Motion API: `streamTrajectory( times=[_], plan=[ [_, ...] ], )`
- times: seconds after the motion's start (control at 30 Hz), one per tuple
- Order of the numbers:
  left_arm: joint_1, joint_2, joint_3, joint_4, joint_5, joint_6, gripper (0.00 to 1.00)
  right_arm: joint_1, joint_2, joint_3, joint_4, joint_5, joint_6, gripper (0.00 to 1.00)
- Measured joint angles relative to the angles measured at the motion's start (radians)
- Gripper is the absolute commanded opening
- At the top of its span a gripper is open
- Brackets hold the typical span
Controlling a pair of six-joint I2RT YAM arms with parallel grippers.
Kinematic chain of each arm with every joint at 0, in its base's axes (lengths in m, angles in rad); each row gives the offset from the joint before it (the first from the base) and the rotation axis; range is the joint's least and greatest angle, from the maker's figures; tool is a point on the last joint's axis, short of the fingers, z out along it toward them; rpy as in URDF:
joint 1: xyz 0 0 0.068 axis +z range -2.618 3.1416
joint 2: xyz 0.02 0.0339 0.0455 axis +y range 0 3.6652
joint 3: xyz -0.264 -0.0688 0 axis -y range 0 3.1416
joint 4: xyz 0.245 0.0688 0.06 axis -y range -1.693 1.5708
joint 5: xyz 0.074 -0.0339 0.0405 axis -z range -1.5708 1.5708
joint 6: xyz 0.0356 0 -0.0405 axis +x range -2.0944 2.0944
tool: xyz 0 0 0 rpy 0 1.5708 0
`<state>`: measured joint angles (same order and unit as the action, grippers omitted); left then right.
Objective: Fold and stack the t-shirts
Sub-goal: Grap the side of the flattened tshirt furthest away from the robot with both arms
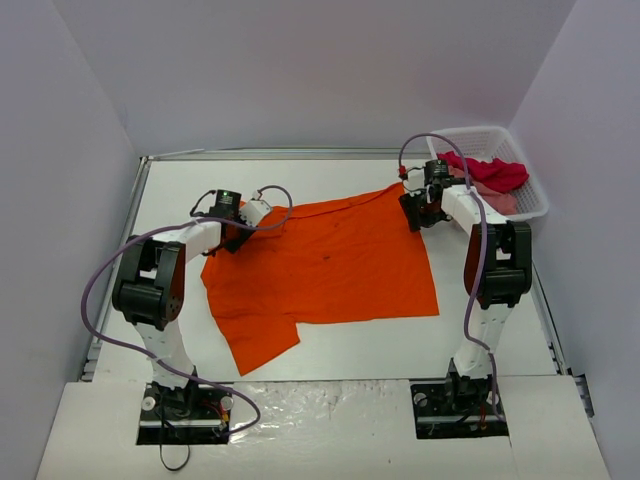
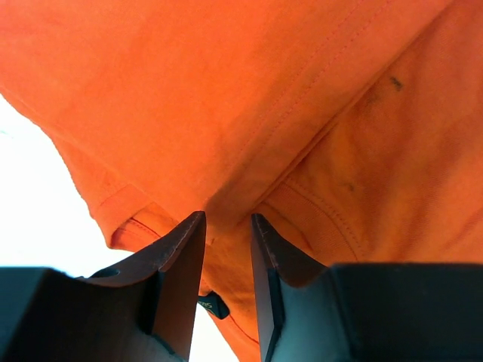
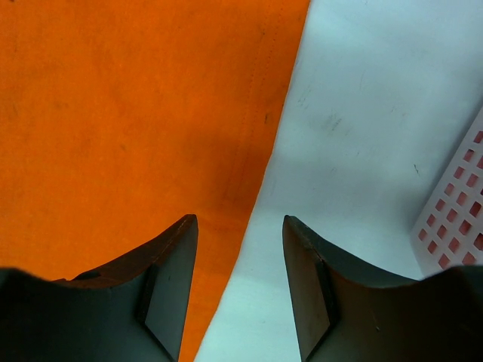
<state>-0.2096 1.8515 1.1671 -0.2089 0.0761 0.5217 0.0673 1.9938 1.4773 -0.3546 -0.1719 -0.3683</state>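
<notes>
1. The bright orange cloth t-shirt (image 1: pixel 330 265) lies spread on the white table (image 1: pixel 330 175) between the arms.
2. The left end effector (image 2: pixel 228 219) is partly open at a bunched ridge of cloth at the shirt's left edge.
3. The right end effector (image 3: pixel 240 220) hovers with its fingers apart over the shirt's far right edge, gripping nothing.
4. A crimson red t-shirt (image 1: pixel 490 172) and a dusty pink t-shirt (image 1: pixel 502 204) lie in the white plastic lattice basket (image 1: pixel 537 196).

Orange t-shirt (image 1: pixel 320 265) lies spread flat, left claw (image 1: pixel 235 240) and right claw (image 1: pixel 420 215) seemingly at its far corners.
</notes>
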Motion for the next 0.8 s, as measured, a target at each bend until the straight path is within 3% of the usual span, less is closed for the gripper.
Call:
streamTrajectory(
  times=[0.8],
  plan=[
    [-0.006, 0.025, 0.053, -0.032, -0.002, 0.021, 0.26, 0.000, 0.000, -0.010, 0.004, 0.011, -0.003, 0.45]
  ],
)
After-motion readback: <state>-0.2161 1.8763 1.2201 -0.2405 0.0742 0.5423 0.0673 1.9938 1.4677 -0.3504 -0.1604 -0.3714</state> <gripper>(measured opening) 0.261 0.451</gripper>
